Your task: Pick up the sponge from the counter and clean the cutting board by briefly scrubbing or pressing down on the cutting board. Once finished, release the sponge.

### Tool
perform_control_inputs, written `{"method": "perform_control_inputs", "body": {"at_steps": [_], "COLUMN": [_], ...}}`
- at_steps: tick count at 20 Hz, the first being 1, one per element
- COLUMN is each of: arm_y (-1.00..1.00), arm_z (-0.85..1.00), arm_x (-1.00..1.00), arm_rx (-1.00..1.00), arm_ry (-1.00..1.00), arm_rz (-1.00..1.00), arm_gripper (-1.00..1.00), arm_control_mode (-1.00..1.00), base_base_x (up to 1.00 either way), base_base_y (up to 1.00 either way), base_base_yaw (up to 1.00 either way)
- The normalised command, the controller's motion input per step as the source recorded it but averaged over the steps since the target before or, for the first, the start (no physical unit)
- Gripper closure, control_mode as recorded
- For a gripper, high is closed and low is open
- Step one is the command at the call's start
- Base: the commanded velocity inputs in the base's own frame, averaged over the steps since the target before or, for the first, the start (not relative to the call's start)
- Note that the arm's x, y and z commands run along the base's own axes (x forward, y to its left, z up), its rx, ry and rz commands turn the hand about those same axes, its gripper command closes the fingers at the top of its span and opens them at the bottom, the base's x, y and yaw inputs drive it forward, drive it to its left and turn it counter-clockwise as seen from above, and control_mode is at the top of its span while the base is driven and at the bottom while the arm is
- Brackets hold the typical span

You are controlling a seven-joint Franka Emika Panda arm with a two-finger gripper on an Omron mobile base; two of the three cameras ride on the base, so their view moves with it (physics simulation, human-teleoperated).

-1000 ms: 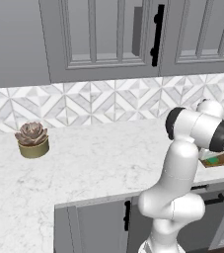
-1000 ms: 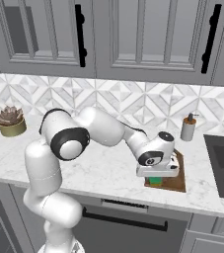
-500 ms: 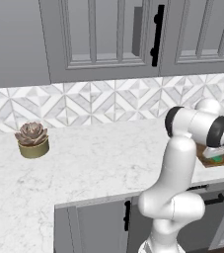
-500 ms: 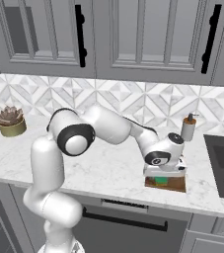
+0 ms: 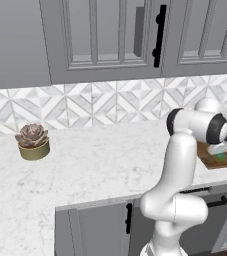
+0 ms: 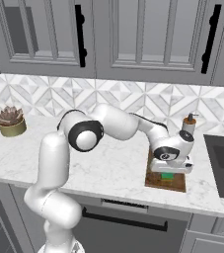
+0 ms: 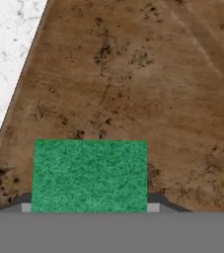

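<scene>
The arm reaches far out over the white, faintly veined counter (image 6: 108,168) so that its gripper (image 6: 168,174) hangs low over the cutting board (image 6: 175,182), which lies near the counter's front edge, just short of the dark sink (image 6: 222,163). That low, downward-pointing pose makes sense for pressing: the sponge (image 6: 167,175) sits between the hand and the board, its green face showing just under the white wrist. From the hand's own camera the sponge (image 7: 90,175) is a neat green rectangle with a fuzzy, scouring-pad grain, and the two finger tips (image 7: 153,207) show as small pale nubs tight against its left and right sides, so the claw is closed to the sponge's width and has hold of it. I judge the sponge is at or very close to the board's surface, though I cannot tell whether it actually presses down. The cutting board (image 7: 133,74) is dark brown wood, mottled with darker specks and pale streaks, flat and matte, with a straight edge where the bright marble-look counter (image 7: 7,49) begins. Behind the board stands a small pump bottle (image 6: 187,127) by the patterned tile backsplash (image 6: 133,101). Well away to the left rests a potted succulent (image 5: 33,141) in a squat olive pot.
</scene>
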Motion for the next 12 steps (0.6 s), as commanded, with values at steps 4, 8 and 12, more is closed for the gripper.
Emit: {"method": "perform_control_inputs", "body": {"at_steps": [4,8,12], "arm_y": [0.10,0.19,0.15], "arm_z": [0.00,0.00,0.00], "arm_x": [0.65,0.64,0.42], "arm_rx": [0.00,0.00,0.00], "arm_ry": [-0.02,-0.02,-0.04], "arm_rz": [0.00,0.00,0.00], "arm_gripper": [1.00,1.00,1.00], "arm_control_mode": [-1.00,-1.00,-1.00], "base_base_x": [0.00,0.00,0.00], "base_base_y": [0.00,0.00,0.00], "base_base_yaw": [0.00,0.00,0.00]}}
